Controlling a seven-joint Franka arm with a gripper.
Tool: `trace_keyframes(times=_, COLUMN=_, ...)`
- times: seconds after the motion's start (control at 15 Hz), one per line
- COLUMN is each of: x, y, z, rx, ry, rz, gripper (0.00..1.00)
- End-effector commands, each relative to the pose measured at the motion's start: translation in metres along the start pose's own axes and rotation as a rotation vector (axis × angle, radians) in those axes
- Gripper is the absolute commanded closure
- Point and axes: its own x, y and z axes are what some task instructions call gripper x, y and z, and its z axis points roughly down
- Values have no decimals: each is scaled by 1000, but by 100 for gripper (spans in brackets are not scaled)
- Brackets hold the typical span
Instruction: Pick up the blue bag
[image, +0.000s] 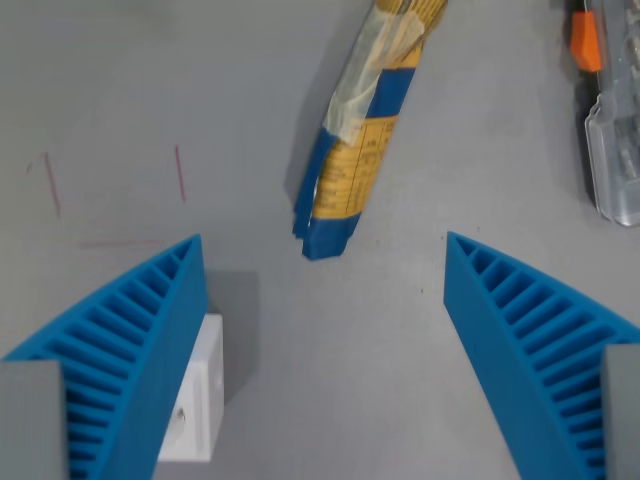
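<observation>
My gripper (322, 255) hangs spread and empty, the blue bag (362, 140) just beyond, tilted. I judge descending here risks clipping only its near end, or bumping the white block (195, 405) at left.

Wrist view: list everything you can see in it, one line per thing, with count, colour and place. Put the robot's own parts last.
blue bag: one, blue and yellow with a clear panel, lying flat at top centre, running from the top edge down toward the middle.
clear plastic case: one, transparent with an orange part at its upper end, at the wrist view's right edge; contents too blurred to name.
white block: one, white, bottom left, partly hidden behind the left finger.
red marks: a few thin red lines, upper left on the table.
table: one, grey.
hand: one, two ribbed blue fingers, open, empty, bottom corners, bag's lower end just beyond the fingertips.
</observation>
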Motion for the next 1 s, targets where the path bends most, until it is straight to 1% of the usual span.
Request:
trace_keyframes(times=0.07, x=5, y=9, z=13, rx=29, ry=24, rz=208, gripper=0)
trace_keyframes(times=0.2, x=10, y=15, z=23, rx=32, ry=29, rz=230, gripper=0)
trace_keyframes(times=0.33, x=18, y=20, z=33, rx=33, ry=26, rz=249, gripper=0)
trace_keyframes(times=0.53, x=33, y=22, z=48, rx=28, ry=-2, rz=262, gripper=0)
trace_keyframes(times=0.67, x=41, y=23, z=58, rx=28, ry=-15, rz=271, gripper=0)
trace_keyframes(times=0.73, x=43, y=23, z=62, rx=27, ry=-16, rz=270, gripper=0)
trace_keyframes(times=0.87, x=41, y=24, z=66, rx=26, ry=-1, rz=269, gripper=0)
trace_keyframes(times=1.0, x=35, y=25, z=65, rx=26, ry=15, rz=265, gripper=0)
